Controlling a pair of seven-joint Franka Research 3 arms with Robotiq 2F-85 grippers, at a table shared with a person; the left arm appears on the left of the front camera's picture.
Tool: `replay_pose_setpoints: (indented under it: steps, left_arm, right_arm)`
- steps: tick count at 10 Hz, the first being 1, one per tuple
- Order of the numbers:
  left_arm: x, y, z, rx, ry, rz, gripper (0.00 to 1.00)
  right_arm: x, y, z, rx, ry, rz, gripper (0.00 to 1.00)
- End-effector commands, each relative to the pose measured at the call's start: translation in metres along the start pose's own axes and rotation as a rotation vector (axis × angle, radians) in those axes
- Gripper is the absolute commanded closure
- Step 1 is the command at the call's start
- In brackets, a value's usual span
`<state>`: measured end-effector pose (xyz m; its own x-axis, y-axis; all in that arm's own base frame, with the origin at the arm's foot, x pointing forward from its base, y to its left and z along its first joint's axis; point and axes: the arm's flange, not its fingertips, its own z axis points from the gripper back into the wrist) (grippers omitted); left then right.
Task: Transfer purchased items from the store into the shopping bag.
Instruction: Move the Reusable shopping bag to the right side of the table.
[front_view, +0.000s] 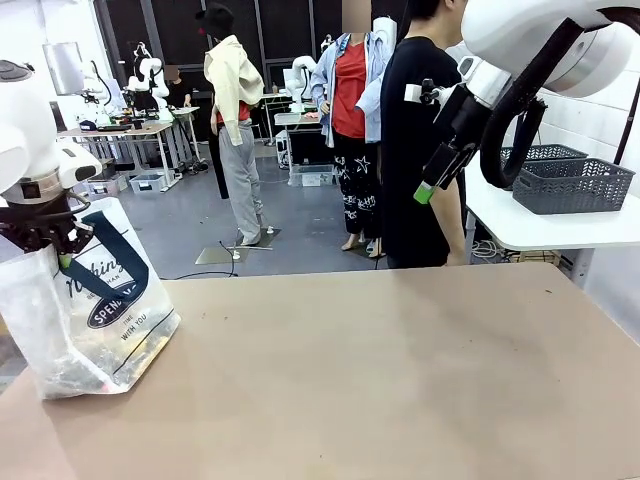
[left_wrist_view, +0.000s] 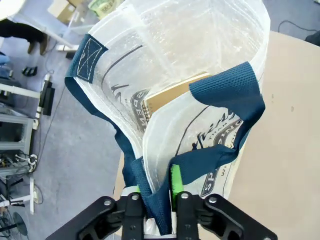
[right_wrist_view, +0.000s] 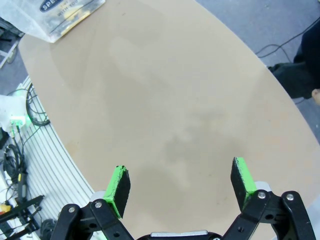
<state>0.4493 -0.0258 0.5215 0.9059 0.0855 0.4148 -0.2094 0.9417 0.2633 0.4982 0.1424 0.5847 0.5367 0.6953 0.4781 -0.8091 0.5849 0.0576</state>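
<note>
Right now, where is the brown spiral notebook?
In the left wrist view, the brown spiral notebook sits inside the shopping bag, whose navy strap passes between the left gripper pads.

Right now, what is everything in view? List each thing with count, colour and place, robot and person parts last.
shopping bag: one, clear plastic with navy handles and a dark oval logo, standing at the table's left edge on the robot's side.
spiral notebook: one, brown, inside the bag.
other items in the bag: small packets low in the bag, too blurred to count.
table: one, tan top, bare apart from the bag.
mesh baskets: dark grey, on a white side table at far right.
people: one in a black top, standing at the far side; another in the background.
left gripper: green pads close on either side of a navy handle strap; grip uncertain.
right gripper: open, raised above the bare table.
</note>
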Motion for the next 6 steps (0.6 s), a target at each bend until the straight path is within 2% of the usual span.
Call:
replay_pose_setpoints:
  steps: [1,2,3,6]
  left_arm:
    - [0.000,0.003,0.012,-0.004,-0.007,0.016,0.24]
    - [-0.001,0.003,0.019,0.001,-0.006,0.011,0.04]
    - [0.000,0.003,0.024,-0.008,-0.012,0.005,0.00]
    - [0.000,0.002,0.040,-0.022,-0.031,-0.020,0.00]
  right_arm:
    - [0.000,0.001,0.000,-0.016,0.018,-0.011,0.00]
    - [0.000,0.001,0.000,-0.016,0.018,-0.011,0.00]
    - [0.000,0.001,0.000,-0.016,0.018,-0.011,0.00]
    - [0.000,0.001,0.000,-0.016,0.018,-0.011,0.00]
